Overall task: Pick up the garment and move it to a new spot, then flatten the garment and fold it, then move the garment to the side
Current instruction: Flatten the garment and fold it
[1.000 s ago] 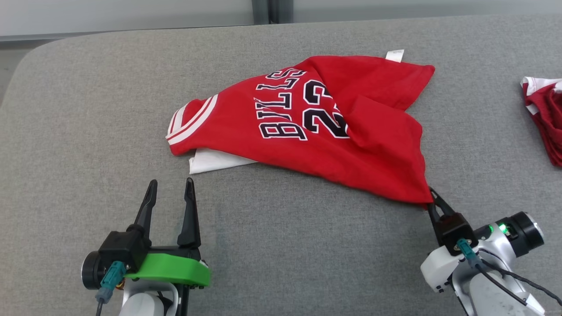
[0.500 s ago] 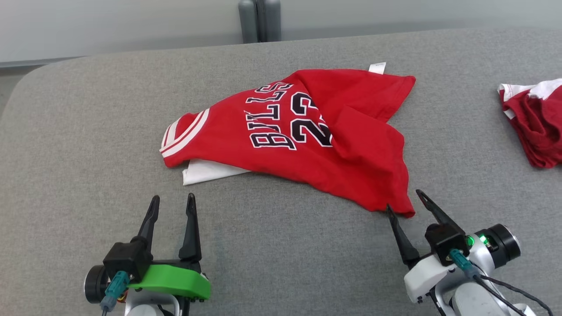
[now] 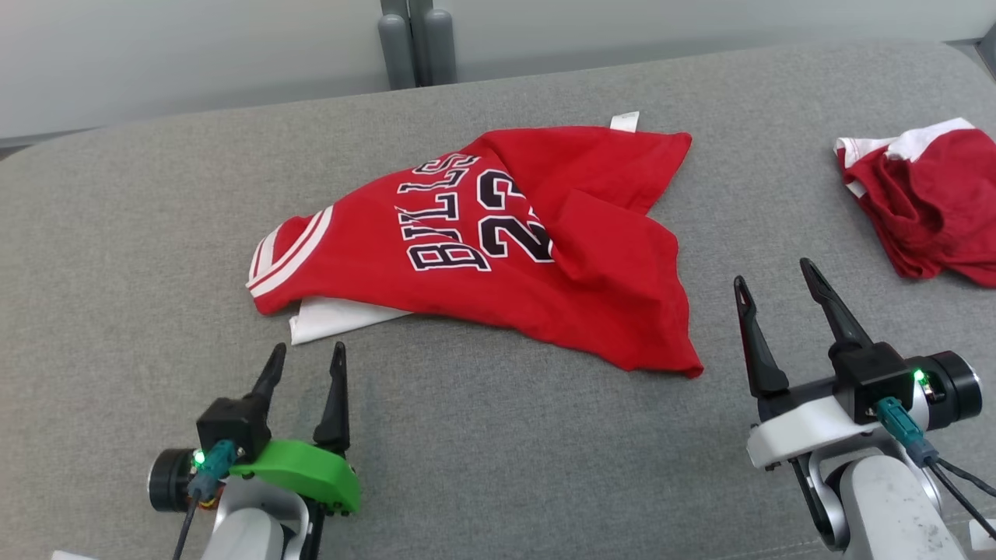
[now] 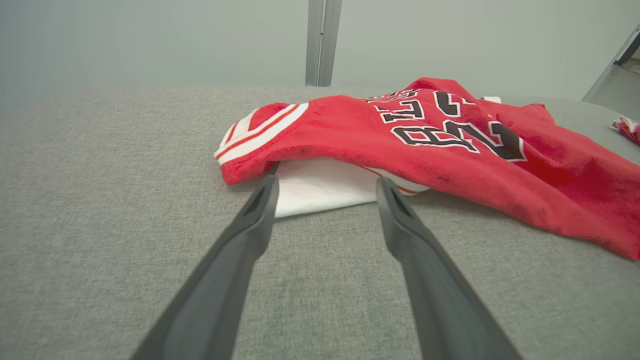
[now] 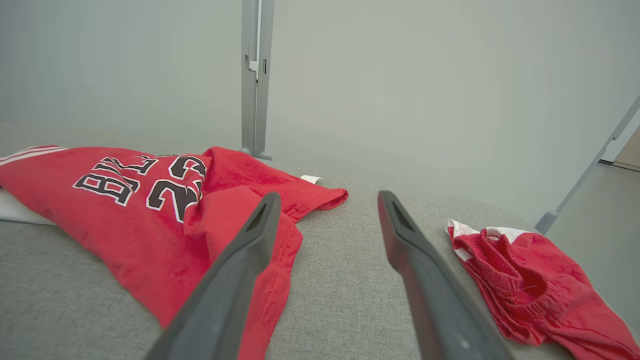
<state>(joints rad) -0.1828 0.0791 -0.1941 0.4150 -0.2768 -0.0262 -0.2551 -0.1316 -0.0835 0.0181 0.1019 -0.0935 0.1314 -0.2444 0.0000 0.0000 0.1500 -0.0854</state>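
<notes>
A red jersey, the garment (image 3: 498,257), lies crumpled on the grey padded surface (image 3: 117,233), with black "BULLS 23" lettering, white-striped trim at its left end and a white layer (image 3: 327,327) poking out beneath. My left gripper (image 3: 307,356) is open just below that white corner, empty. In the left wrist view the garment (image 4: 440,145) lies just past the fingertips (image 4: 267,187). My right gripper (image 3: 774,272) is open and empty, right of the jersey's near corner (image 3: 685,365). The right wrist view has the garment (image 5: 150,215) on the left.
A second crumpled red-and-white cloth (image 3: 926,202) lies at the far right of the surface, also in the right wrist view (image 5: 525,280). A grey post (image 3: 412,43) stands behind the surface's far edge. Bare grey padding stretches along the front.
My right gripper was shut on the jersey's near corner, has let go and opened, then moved right and up away from it. The head camera has shifted; the left gripper stays open.
</notes>
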